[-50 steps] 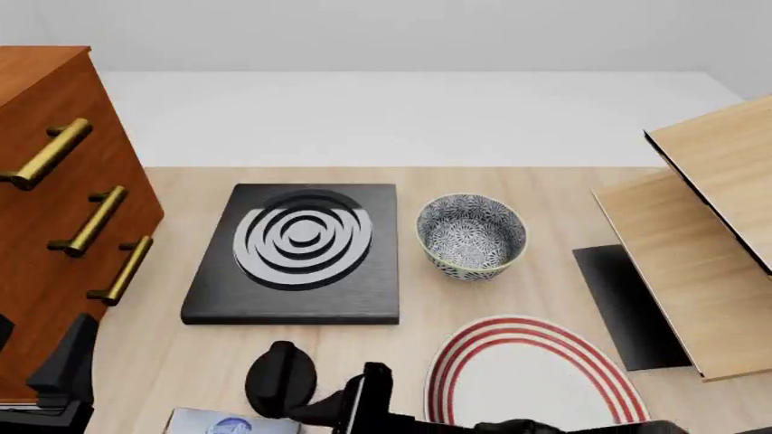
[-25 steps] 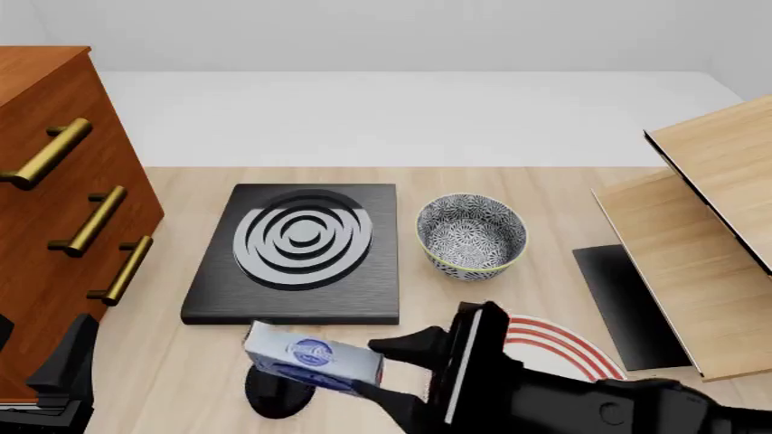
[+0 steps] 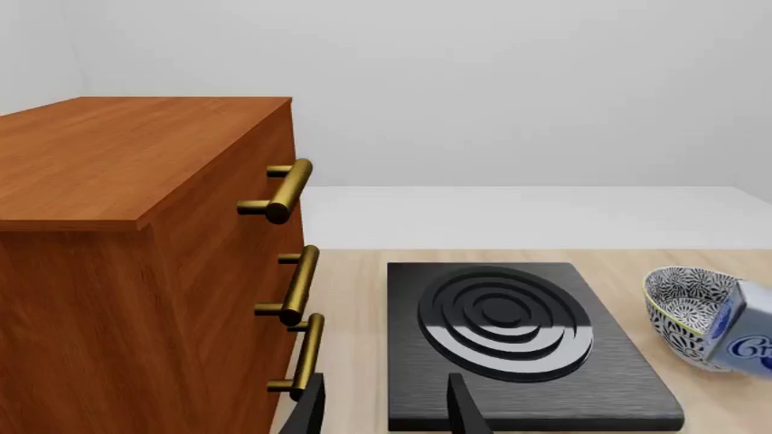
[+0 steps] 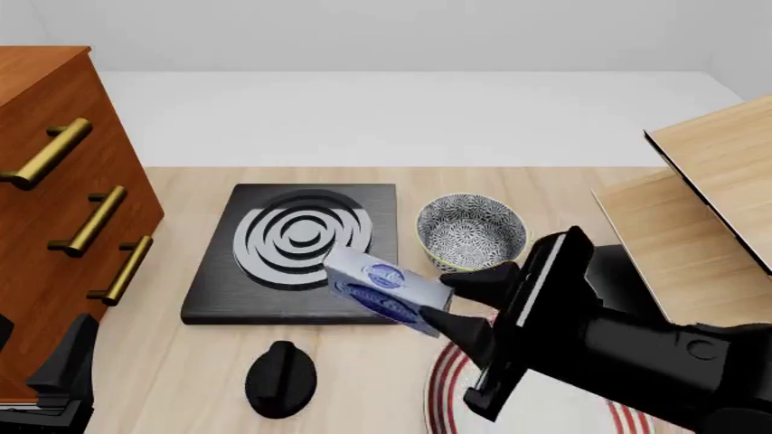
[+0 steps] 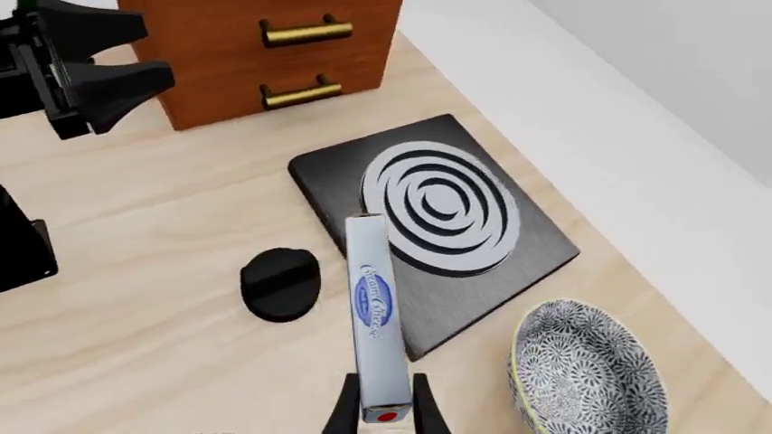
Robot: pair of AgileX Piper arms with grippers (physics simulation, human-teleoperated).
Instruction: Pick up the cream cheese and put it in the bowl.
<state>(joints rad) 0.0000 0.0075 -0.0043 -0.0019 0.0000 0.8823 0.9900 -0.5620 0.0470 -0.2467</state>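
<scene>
The cream cheese (image 4: 383, 289) is hanging above the desk (image 4: 507, 181), pinched at one end between the fingers of my right pincer (image 4: 465, 303). In the front view I am seeing the box tilted, its blue oval logo facing up, floating over the front edge of the black stove plate (image 4: 296, 255) and just short of the bowl (image 4: 472, 236). The right wrist view is showing the same box (image 5: 371, 312) edge-on, running straight out from between the two fingers, with the red mark on the end nearest the camera.

The bowl is sitting empty near the middle of the desk, just beside the right edge of the stove plate. I am also seeing it (image 3: 693, 312) in the left wrist view, with a corner of the box (image 3: 750, 330) overlapping it at the frame's edge.

My right arm is reaching in from the front right corner and covering most of the red-ringed white plate (image 4: 449, 380) along the front edge. A black knob (image 4: 280, 378) is lying flat on the desk in front of the stove plate.

My left pincer (image 3: 383, 407) is hovering low by the wooden drawer cabinet (image 4: 61, 208) at the left edge of the desk, its fingers spread apart and holding nothing. A pale wooden rack (image 4: 706, 244) is standing at the right edge.
</scene>
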